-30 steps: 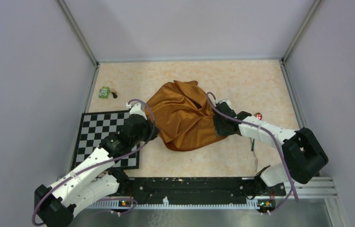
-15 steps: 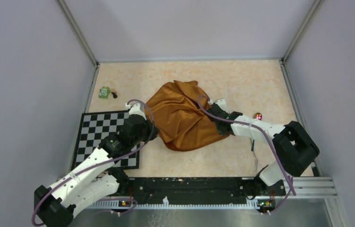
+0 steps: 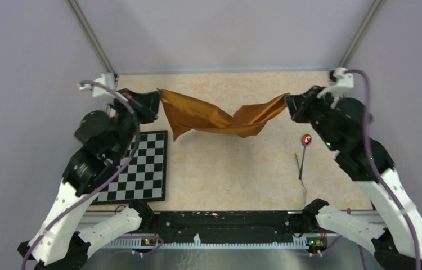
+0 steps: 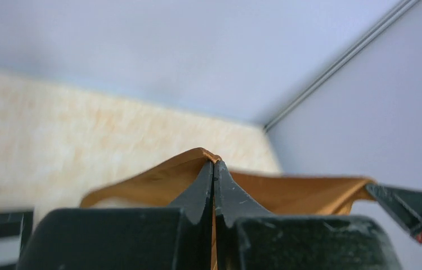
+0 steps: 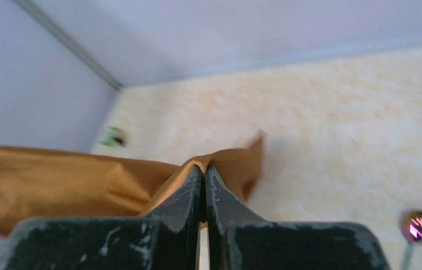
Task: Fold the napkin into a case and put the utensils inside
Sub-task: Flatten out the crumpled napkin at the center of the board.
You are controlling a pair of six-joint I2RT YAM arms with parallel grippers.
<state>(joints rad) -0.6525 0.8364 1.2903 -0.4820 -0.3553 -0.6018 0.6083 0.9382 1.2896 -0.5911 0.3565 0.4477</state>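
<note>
Top external: left fingers [image 3: 151,101] and right fingers [image 3: 292,104] clamp napkin [image 3: 220,117] corners, cloth strung between them, nothing folded yet; utensils [image 3: 301,162] loose near right fingers.

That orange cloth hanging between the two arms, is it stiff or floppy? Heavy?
Probably floppy: the napkin sags and twists between the left tool and the right tool. Likely light, since thin pinches at its two ends hold it up. Its sheen hints it may be slippery.

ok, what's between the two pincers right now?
Only the napkin: it spans from the left pincer to the right pincer, both shut on it, twisted mid-span. The top external view shows it.
</note>
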